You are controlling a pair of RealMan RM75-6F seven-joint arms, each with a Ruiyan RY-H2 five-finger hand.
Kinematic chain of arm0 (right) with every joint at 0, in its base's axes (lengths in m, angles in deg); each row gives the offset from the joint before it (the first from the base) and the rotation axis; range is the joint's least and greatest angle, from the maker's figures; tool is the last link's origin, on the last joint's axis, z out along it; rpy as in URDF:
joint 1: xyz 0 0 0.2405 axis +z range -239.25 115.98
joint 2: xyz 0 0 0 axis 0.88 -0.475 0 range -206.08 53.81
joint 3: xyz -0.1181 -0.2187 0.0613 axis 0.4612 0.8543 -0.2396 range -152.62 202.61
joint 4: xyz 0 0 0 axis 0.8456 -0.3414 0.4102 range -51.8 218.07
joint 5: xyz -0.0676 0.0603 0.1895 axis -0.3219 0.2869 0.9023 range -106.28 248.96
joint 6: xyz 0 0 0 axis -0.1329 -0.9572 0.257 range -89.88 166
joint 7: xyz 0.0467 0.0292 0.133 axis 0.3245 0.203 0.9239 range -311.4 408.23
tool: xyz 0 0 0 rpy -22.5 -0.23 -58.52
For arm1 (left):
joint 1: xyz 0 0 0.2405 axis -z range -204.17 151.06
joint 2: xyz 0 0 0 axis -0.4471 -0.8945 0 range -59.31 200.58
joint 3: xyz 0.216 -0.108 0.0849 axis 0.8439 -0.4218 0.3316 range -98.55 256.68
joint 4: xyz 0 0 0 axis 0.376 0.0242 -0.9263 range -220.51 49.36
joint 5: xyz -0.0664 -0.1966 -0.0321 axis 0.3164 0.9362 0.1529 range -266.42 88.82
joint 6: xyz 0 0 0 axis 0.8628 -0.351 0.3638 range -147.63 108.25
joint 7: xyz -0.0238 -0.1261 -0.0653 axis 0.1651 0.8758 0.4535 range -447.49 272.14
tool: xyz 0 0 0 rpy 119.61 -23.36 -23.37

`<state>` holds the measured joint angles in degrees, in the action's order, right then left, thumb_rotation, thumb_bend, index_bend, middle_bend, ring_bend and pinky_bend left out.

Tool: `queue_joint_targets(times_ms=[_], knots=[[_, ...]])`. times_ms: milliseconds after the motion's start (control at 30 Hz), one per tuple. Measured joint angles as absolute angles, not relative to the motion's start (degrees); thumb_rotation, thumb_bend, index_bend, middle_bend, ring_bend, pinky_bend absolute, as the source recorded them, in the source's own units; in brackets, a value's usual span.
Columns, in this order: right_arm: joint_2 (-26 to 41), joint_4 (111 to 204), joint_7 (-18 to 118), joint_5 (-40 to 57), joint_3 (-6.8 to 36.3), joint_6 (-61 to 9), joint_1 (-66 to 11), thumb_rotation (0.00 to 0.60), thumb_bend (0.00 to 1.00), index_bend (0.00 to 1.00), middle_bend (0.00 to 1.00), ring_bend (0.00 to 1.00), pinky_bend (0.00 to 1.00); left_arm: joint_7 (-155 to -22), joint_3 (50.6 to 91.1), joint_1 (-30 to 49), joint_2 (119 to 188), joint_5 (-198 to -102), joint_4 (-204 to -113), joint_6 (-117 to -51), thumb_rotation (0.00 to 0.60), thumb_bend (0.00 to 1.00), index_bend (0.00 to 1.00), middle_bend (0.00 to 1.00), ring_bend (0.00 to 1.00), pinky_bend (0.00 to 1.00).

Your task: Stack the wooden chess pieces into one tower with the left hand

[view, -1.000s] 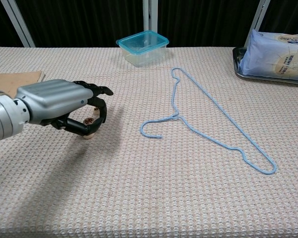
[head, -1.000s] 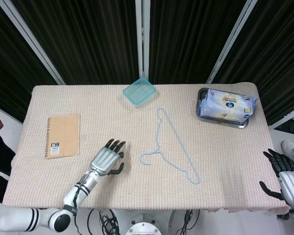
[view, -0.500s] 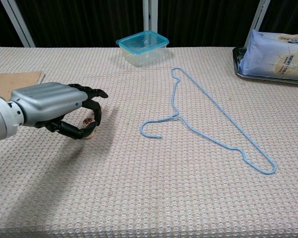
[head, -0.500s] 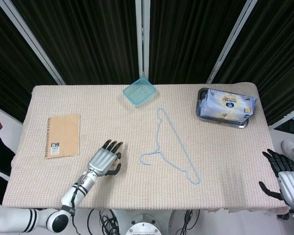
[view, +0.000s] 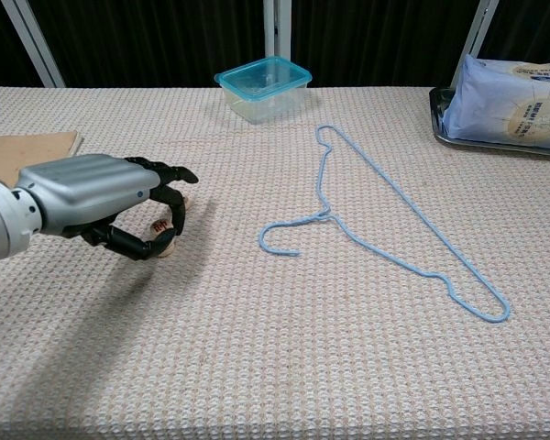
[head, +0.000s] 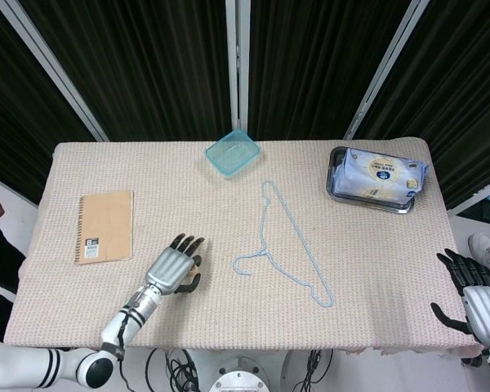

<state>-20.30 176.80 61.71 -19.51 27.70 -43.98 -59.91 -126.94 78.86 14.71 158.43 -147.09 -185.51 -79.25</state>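
Head view, left hand: the silver-backed left hand with black fingers point(head: 174, 267) lies low over the beige woven tablecloth point(head: 367, 269), and has drawn back toward the table's near edge compared with a second ago
Head view, fingers: spread forward and loosely curved; whether they grip anything cannot be told from above
Head view, right hand: the silver-and-black right hand point(head: 476, 299) hangs past the table's right edge, fingers apart, holding nothing, unchanged
Chest view, chess piece: a small round wooden chess piece point(view: 162, 230) sits on the cloth under the left hand's curled fingers point(view: 165, 195), just beside the thumb
Chest view, change: the fingers arch round the piece much as before; contact cannot be confirmed
Chest view, stack: only one disc shape is clear, so the tower's height is unreadable
Meaning: no release or regrasp shows
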Motion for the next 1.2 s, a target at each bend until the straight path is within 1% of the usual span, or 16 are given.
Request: queue_joint_targets(times_ms=[267,767,1200], knots=[[-20.3,176.9,61.6,-19.5,27.7,-43.9,-59.9,0.6,0.26,0.0,0.0,0.0,0.0,-126.4,78.7,14.7,158.3,-147.4,-185.7,-79.3,0.278,0.52,0.38,0.0,0.0,0.0],[-20.4,176.8,61.8,-19.3,27.6,-43.9,-59.9,0.6,0.26,0.0,0.0,0.0,0.0,-125.8,78.4,15.1,159.3,-146.5,-184.1,-78.4,0.301,0.52,0.38,0.0,0.0,0.0],[-20.4,176.9,61.6,-19.5,27.7,-44.1,-60.0,0.6,0.26,0.0,0.0,0.0,0.0,-126.0,78.7,15.1,158.9,-145.9,-184.6,-78.4,0.305,0.52,0.39,0.0,0.0,0.0]])
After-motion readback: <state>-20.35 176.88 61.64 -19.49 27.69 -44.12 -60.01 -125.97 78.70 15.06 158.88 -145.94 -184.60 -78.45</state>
